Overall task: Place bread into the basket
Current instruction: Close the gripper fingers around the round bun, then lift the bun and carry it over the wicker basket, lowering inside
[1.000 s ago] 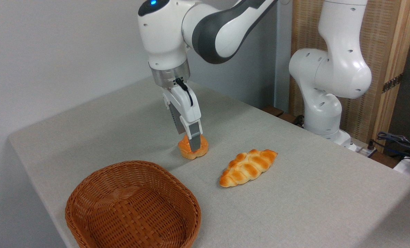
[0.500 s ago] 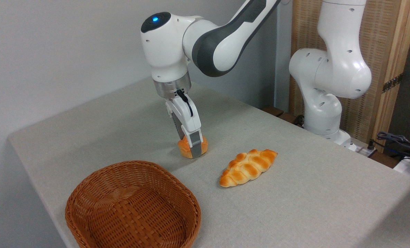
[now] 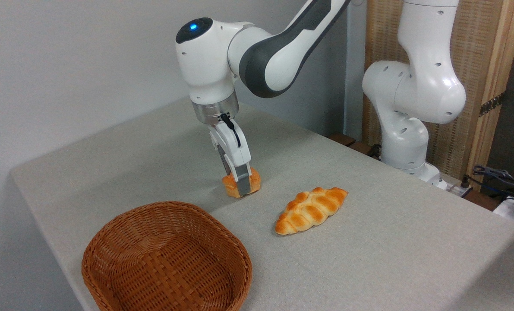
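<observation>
A small round golden-orange bun (image 3: 230,185) sits at table level near the middle of the table, between the still open fingers of my gripper (image 3: 241,185). The gripper points straight down and is closing on it; the near finger (image 3: 243,183) covers the bun's front. The bun still touches the cloth. The reddish-brown wicker basket (image 3: 110,242) stands empty at the front left, a hand's width nearer the camera than the bun.
A longer braided loaf (image 3: 310,210) with browned ridges lies to the right of the bun. The arm's white base (image 3: 405,142) stands at the table's back right edge. Cables (image 3: 498,177) lie off the table at far right.
The gripper came down around the bun and its fingers began to close. In the last half second the hand barely moved.
</observation>
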Controlling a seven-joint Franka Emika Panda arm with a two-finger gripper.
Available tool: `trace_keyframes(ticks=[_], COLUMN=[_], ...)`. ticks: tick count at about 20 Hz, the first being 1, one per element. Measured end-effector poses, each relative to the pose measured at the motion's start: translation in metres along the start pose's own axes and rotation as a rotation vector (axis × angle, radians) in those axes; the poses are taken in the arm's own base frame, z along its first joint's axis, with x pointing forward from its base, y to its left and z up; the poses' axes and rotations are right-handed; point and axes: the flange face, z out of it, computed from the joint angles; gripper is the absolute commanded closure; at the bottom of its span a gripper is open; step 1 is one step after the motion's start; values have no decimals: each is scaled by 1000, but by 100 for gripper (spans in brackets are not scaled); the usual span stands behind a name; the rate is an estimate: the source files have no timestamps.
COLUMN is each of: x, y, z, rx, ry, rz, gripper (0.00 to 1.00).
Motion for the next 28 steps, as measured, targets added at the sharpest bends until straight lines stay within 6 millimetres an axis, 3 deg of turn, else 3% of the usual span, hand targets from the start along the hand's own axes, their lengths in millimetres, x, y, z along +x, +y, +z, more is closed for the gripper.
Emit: trace_keyframes(ticks=[8,14,17,19,21,22,28], x=[2,14,9,6,4,6,28], y=[-2,-30,-65,-86,-106,-117,-165], z=[-7,-85,-135,-151,-153,-149,-117], rx=[11,63,82,97,99,96,164], ry=[11,92,138,161,168,169,218], rz=[13,-7,-48,-74,-95,-105,-118], gripper=[68,67,65,65,65,60,57])
